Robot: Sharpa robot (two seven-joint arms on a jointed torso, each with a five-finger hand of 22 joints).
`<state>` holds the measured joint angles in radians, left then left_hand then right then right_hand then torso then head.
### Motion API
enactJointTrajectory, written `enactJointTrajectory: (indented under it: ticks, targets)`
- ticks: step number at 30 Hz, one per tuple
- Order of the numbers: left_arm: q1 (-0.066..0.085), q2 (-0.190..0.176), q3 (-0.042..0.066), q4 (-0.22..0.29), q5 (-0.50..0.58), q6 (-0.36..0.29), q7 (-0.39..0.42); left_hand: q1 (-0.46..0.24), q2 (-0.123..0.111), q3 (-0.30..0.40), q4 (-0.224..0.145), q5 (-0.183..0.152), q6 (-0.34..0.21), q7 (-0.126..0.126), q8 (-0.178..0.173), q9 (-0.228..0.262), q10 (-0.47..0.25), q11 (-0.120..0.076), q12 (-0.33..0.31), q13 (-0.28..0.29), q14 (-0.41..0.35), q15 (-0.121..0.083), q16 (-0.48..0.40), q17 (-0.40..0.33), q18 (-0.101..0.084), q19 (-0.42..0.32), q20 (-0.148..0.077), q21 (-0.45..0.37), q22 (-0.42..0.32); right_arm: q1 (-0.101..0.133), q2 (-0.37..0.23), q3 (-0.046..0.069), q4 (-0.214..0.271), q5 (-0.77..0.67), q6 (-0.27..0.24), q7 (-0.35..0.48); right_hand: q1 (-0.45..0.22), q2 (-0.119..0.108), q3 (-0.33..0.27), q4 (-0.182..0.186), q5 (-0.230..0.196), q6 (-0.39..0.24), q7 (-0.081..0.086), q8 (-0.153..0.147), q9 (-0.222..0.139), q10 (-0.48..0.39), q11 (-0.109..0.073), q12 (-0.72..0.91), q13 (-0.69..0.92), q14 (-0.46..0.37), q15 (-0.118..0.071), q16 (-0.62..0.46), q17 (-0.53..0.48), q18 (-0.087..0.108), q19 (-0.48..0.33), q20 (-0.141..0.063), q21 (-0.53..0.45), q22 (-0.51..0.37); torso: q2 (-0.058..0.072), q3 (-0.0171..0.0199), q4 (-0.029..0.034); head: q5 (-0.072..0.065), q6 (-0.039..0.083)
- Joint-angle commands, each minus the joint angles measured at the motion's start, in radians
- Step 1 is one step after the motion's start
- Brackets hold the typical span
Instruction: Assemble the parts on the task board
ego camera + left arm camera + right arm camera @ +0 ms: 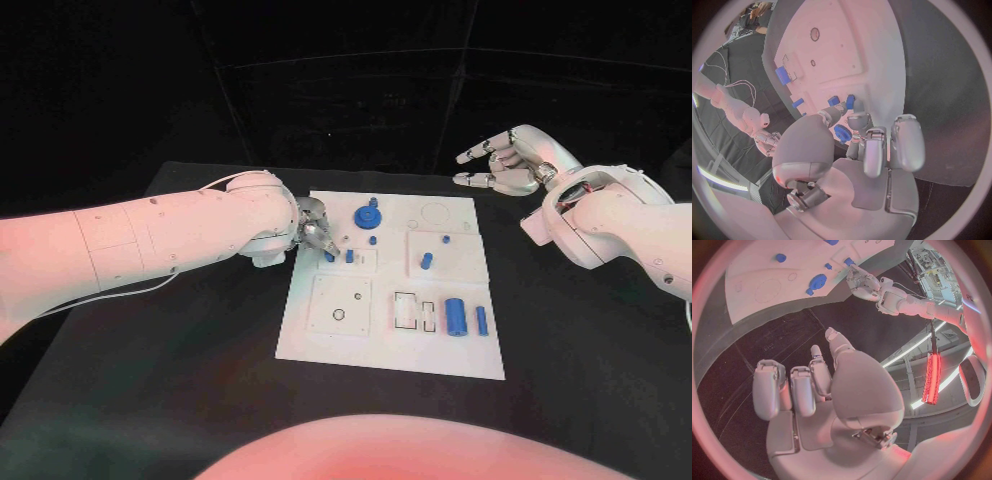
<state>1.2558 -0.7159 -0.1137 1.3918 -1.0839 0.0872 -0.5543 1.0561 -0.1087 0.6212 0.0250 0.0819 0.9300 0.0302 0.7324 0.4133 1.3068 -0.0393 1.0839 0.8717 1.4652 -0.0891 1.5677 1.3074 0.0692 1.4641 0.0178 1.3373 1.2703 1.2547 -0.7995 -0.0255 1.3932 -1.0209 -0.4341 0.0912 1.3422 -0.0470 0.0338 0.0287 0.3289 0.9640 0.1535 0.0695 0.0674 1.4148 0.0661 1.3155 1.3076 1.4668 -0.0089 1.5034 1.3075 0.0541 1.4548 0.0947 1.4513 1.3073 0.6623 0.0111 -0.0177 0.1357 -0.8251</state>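
Black table (173, 380) bears white task board (389, 355), small blue parts (456, 316); left hand (313, 233) pinches one, right hand (498, 165) empty.

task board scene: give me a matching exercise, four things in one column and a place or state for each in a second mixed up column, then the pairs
Things
1. left hand
2. right hand
3. blue gear
4. large blue cylinder

Places or states
A. lying on the task board near its near right corner
B. raised off the board's far right corner, holding nothing
C. fingertips at a small blue part at the board's left edge
D. on the board's far half

Pairs: 1-C, 2-B, 3-D, 4-A
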Motion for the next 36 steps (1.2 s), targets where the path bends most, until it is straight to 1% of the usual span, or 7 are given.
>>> enactJointTrajectory:
  ticks: [1, 15, 18, 24, 26, 31, 36]
  targets:
    - [-0.002, 0.007, -0.001, -0.004, 0.007, 0.029, -0.002, -0.012, 0.002, -0.012, 0.004, -0.004, 0.008, -0.004, 0.001, -0.001, 0.002, -0.003, 0.006, 0.004, 0.106, -0.009, 0.003, 0.263, -0.004, 0.012, -0.005, 0.005, 0.003, 0.002, 0.001, 0.001, 0.003, -0.003, 0.006, 0.005, 0.002, 0.010, -0.004, -0.001, 0.005, 0.006, 0.000, 0.001, 0.000, -0.006, -0.001, -0.004, 0.053, 0.070, -0.003, -0.006, 0.113, 0.001, -0.008, 0.000, -0.003, -0.001, 0.000, 0.0002, -0.0007, -0.001, -0.002]
    - [-0.002, 0.021, -0.002, -0.021, 0.009, 0.044, -0.006, -0.042, 0.001, -0.062, 0.026, -0.007, 0.021, -0.009, 0.011, 0.003, 0.008, -0.007, 0.016, 0.015, 0.106, -0.013, 0.003, 0.263, -0.005, 0.015, -0.009, 0.011, 0.013, 0.002, 0.002, 0.001, 0.008, -0.002, 0.014, 0.004, -0.001, 0.009, -0.006, 0.000, 0.005, 0.006, 0.001, 0.001, 0.000, -0.007, -0.001, -0.005, 0.051, 0.070, -0.002, -0.007, 0.111, 0.001, -0.009, 0.000, -0.004, -0.003, 0.000, 0.0001, -0.0002, -0.004, -0.003]
    - [-0.002, 0.021, -0.002, -0.023, 0.009, 0.041, -0.007, -0.063, -0.006, -0.102, 0.042, -0.008, 0.024, -0.009, 0.013, 0.004, 0.008, -0.007, 0.017, 0.016, 0.106, -0.013, 0.003, 0.263, -0.006, 0.015, -0.009, 0.011, 0.014, 0.002, 0.002, 0.001, 0.007, -0.002, 0.013, 0.004, -0.002, 0.009, -0.007, 0.001, 0.005, 0.006, 0.001, 0.001, 0.000, -0.008, -0.001, -0.006, 0.050, 0.070, -0.002, -0.008, 0.110, 0.001, -0.009, 0.000, -0.005, -0.003, -0.001, 0.0004, -0.0001, -0.005, -0.004]
    - [-0.002, 0.017, -0.001, -0.028, 0.009, 0.014, -0.005, -0.120, -0.030, -0.256, 0.093, -0.011, 0.028, -0.007, 0.014, 0.004, 0.005, -0.006, 0.018, 0.016, 0.106, -0.012, 0.003, 0.263, -0.006, 0.016, -0.010, 0.012, 0.018, 0.002, 0.003, 0.001, 0.006, -0.001, 0.013, 0.005, -0.007, 0.008, -0.010, 0.004, 0.005, 0.005, 0.001, 0.001, 0.000, -0.008, -0.001, -0.007, 0.049, 0.070, -0.002, -0.008, 0.109, 0.002, -0.010, 0.000, -0.006, -0.005, -0.001, -0.0007, 0.0011, -0.007, -0.001]
    - [-0.002, 0.015, -0.001, -0.029, 0.009, 0.004, -0.003, -0.126, -0.033, -0.295, 0.105, -0.015, 0.027, -0.008, 0.012, 0.003, 0.004, -0.006, 0.017, 0.014, 0.106, -0.013, 0.003, 0.263, -0.006, 0.017, -0.010, 0.012, 0.019, 0.002, 0.004, 0.001, 0.005, 0.000, 0.015, 0.007, -0.013, 0.006, -0.016, 0.008, 0.007, 0.005, 0.001, 0.000, 0.000, -0.009, -0.001, -0.008, 0.049, 0.070, -0.002, -0.009, 0.109, 0.002, -0.011, 0.000, -0.006, -0.005, -0.001, -0.0006, 0.0004, -0.007, 0.000]
    - [-0.002, 0.010, -0.001, -0.028, 0.009, -0.027, 0.009, -0.116, -0.017, -0.376, 0.136, -0.028, 0.027, -0.011, 0.011, 0.002, 0.002, -0.007, 0.016, 0.012, 0.106, -0.015, 0.003, 0.263, -0.006, 0.017, -0.012, 0.012, 0.022, 0.002, 0.005, 0.001, 0.003, 0.002, 0.018, 0.008, -0.017, 0.005, -0.019, 0.010, 0.009, 0.004, 0.000, 0.000, 0.000, -0.008, 0.000, -0.007, 0.049, 0.070, -0.002, -0.009, 0.109, 0.002, -0.011, 0.000, -0.007, -0.006, -0.001, -0.0002, -0.0014, -0.008, 0.002]
    - [-0.001, -0.002, 0.000, -0.018, 0.022, -0.074, 0.038, -0.093, -0.003, -0.419, 0.150, -0.027, 0.020, -0.008, 0.009, 0.001, -0.006, -0.006, 0.008, 0.000, 0.106, -0.016, 0.003, 0.263, -0.005, 0.014, -0.011, 0.003, 0.013, 0.002, 0.005, 0.001, 0.002, 0.003, 0.018, 0.009, -0.017, 0.005, -0.019, 0.010, 0.009, 0.004, 0.000, 0.000, 0.000, -0.008, 0.000, -0.007, 0.049, 0.070, -0.002, -0.009, 0.109, 0.002, -0.011, 0.000, -0.007, -0.006, -0.001, -0.0002, -0.0007, -0.010, 0.004]
